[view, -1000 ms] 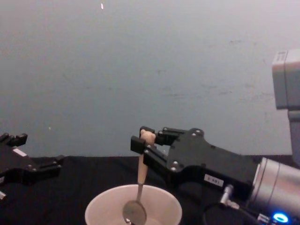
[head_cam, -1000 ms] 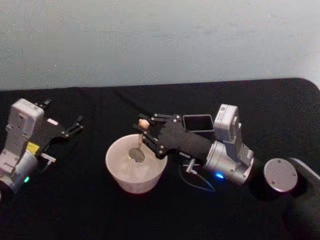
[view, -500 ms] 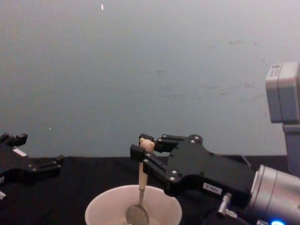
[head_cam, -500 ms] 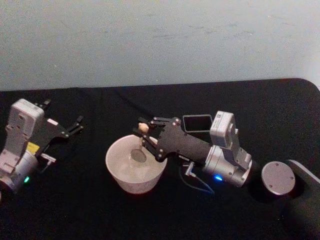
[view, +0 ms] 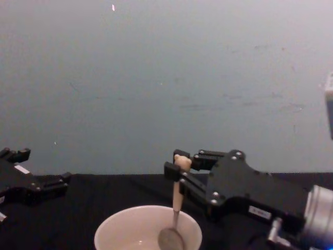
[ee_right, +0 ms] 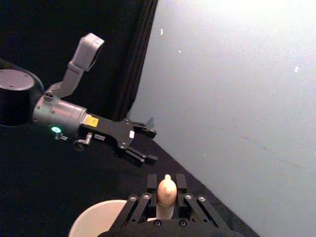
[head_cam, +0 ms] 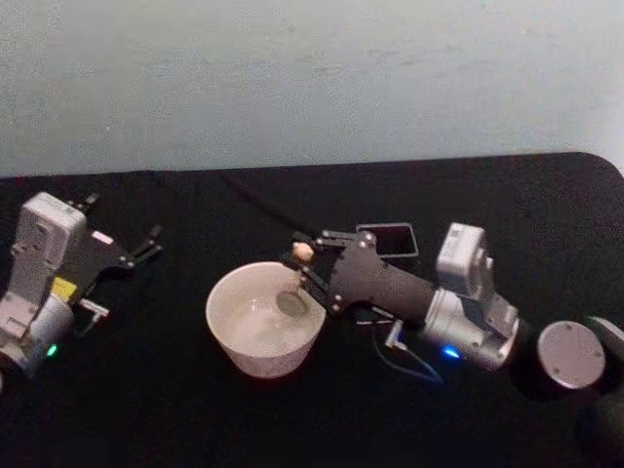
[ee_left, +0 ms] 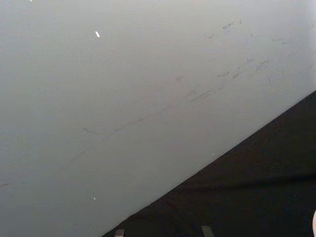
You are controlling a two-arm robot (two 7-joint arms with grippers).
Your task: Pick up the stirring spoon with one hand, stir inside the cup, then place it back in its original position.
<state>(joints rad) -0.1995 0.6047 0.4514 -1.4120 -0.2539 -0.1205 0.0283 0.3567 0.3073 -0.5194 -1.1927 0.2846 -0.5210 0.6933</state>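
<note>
Stirring spoon (view: 176,205) farther right in cup (head_cam: 261,357)

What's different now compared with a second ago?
The right gripper, still pinching the stirring spoon by its handle, swung toward the robot's right, carrying the spoon's bowl from the middle of the cup to its right side. The cup, the dark holder and the idle left gripper stayed put.
</note>
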